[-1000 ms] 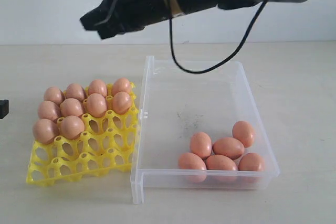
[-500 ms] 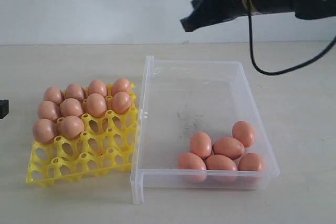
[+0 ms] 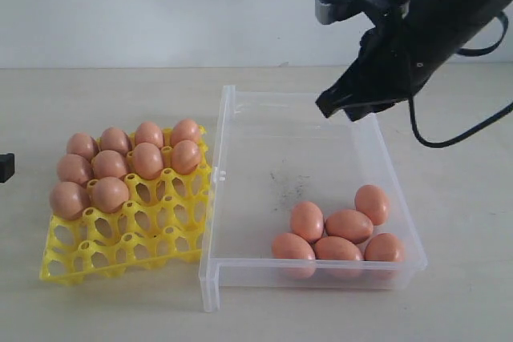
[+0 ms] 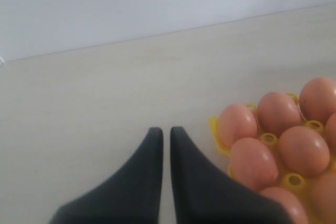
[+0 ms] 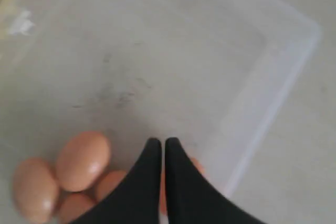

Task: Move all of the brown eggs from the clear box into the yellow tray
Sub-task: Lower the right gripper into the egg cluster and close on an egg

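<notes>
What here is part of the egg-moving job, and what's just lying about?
Job: box, tray, six eggs in box, ten in tray, right pincer above box.
Lying about: cable, specks on box floor, left pincer shut near tray.

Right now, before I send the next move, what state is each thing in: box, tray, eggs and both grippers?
Clear box: open-topped, six brown eggs lying loose in one corner.
Yellow tray: ten cups filled with an egg each, the other cups empty.
Right gripper: shut, empty, above the box.
Left gripper: shut, empty, beside the tray.
</notes>
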